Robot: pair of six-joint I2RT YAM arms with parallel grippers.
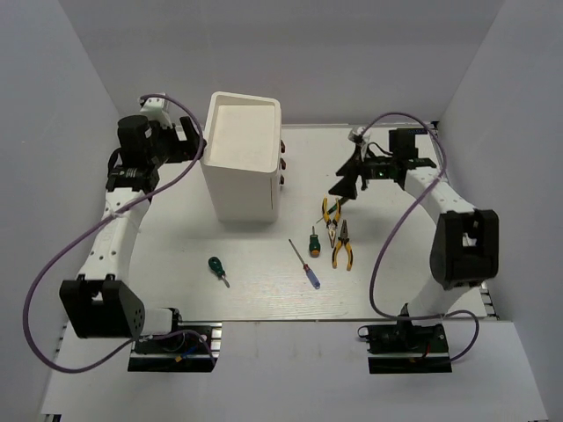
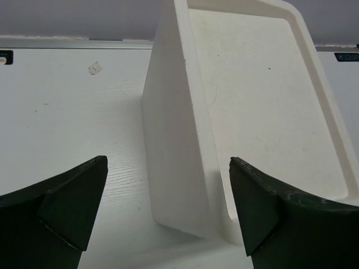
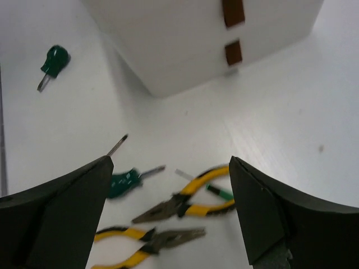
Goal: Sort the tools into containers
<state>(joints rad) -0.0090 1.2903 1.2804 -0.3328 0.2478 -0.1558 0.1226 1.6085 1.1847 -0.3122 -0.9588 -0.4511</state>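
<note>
The tall white cabinet (image 1: 242,158) stands left of centre, its drawers shut, their dark knobs (image 1: 283,164) facing right. Two yellow-black pliers (image 1: 331,214) (image 1: 343,244) lie to its right, beside a stubby green screwdriver (image 1: 312,242) and a thin blue-handled screwdriver (image 1: 308,266). Another green screwdriver (image 1: 215,266) lies further left. My left gripper (image 1: 195,148) is open and empty at the cabinet's upper left edge (image 2: 185,140). My right gripper (image 1: 343,185) is open and empty above the pliers (image 3: 185,204) (image 3: 151,241). A green screwdriver (image 3: 120,184) shows between its fingertips.
White walls enclose the table on three sides. The cabinet's knobs (image 3: 233,52) show ahead in the right wrist view, and the far green screwdriver (image 3: 54,60) at the upper left. A thin dark screwdriver tip (image 3: 118,144) pokes out by the left finger.
</note>
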